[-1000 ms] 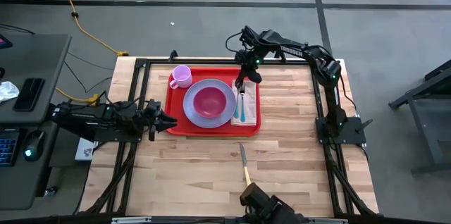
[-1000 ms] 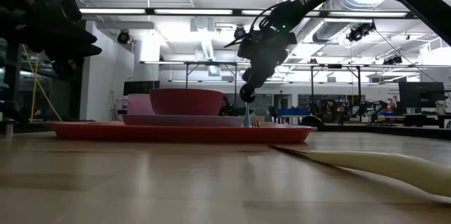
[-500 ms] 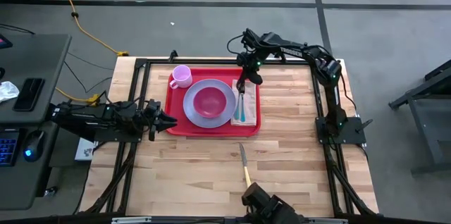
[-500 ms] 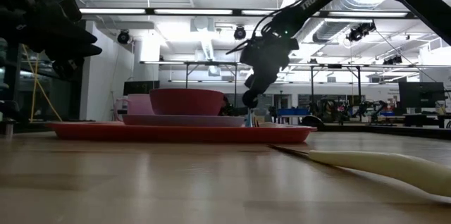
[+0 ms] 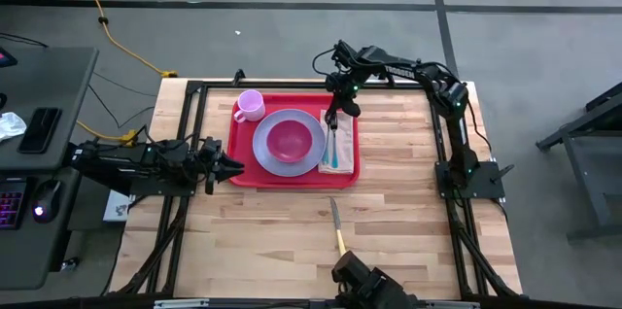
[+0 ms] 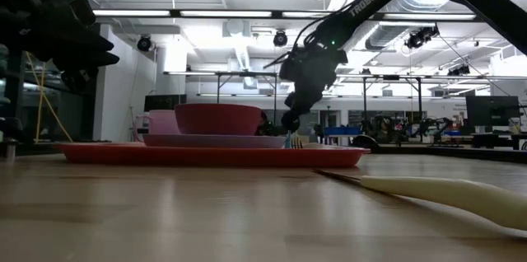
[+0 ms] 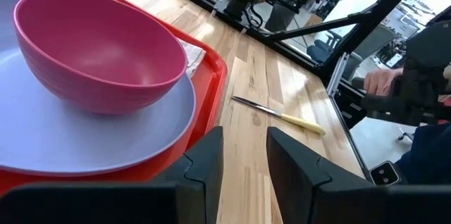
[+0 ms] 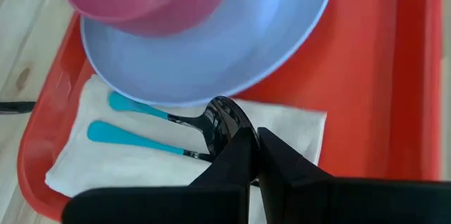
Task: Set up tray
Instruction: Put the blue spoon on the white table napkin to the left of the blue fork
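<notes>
I see the wooden tabletop (image 5: 389, 202) carrying the red tray (image 5: 340, 175) toward its far side, and on the tray a lavender plate (image 5: 266, 154) with a pink bowl (image 5: 289, 140) in it, a pink cup (image 5: 250, 105) at the far left corner, and a white napkin (image 5: 345, 160) on the right with another teal-handled utensil (image 8: 134, 138) on it. My right claw (image 5: 333, 120) hangs just over the napkin's far end with its fingers closed on a teal-handled spoon, while my left claw (image 5: 233, 165) waits partly spread just off the tray's left edge. A yellow-handled knife (image 5: 336, 223) lies on bare wood near the tray's front edge.
</notes>
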`<state>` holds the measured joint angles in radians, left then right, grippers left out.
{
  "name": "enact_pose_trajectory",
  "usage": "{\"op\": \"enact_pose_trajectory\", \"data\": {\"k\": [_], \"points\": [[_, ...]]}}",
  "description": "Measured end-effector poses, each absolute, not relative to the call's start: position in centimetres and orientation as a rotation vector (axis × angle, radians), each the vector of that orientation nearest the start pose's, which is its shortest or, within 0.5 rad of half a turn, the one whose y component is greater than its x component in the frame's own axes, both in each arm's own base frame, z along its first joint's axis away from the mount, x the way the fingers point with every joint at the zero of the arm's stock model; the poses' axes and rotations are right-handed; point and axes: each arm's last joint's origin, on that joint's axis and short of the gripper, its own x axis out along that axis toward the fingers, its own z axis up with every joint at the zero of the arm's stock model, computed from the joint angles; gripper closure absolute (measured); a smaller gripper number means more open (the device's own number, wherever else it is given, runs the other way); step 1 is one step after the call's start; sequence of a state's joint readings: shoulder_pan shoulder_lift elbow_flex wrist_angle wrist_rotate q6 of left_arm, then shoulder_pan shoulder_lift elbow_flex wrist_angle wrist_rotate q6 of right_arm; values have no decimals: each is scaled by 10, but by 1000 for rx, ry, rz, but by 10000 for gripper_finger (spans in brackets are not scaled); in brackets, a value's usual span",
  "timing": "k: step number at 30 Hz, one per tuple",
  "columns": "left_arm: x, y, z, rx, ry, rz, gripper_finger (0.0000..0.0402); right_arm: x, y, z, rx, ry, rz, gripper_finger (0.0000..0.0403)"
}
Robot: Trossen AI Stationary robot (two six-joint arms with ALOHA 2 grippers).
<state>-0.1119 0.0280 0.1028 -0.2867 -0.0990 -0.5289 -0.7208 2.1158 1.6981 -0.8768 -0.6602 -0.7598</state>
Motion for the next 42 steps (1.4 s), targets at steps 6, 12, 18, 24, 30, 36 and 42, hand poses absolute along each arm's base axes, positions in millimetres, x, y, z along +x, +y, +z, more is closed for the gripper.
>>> {"op": "enact_pose_trajectory", "data": {"k": [6,12,18,24,30,36,42], "points": [[90,-7,169,-505,209,43,261,336,-271,191,133,924,319,402],[90,-7,169,-504,209,43,261,337,-272,188,128,924,319,402],[90,-7,169,-504,209,43,261,338,-273,186,108,927,323,402],[90,-7,169,-504,208,44,261,338,-273,186,75,917,336,402],[90,-6,169,-500,197,85,261,338,-274,186,55,908,347,402],[90,-6,169,-499,195,92,261,338,-276,178,71,914,359,402],[90,-6,169,-499,194,95,261,338,-277,176,62,912,363,402]]}}
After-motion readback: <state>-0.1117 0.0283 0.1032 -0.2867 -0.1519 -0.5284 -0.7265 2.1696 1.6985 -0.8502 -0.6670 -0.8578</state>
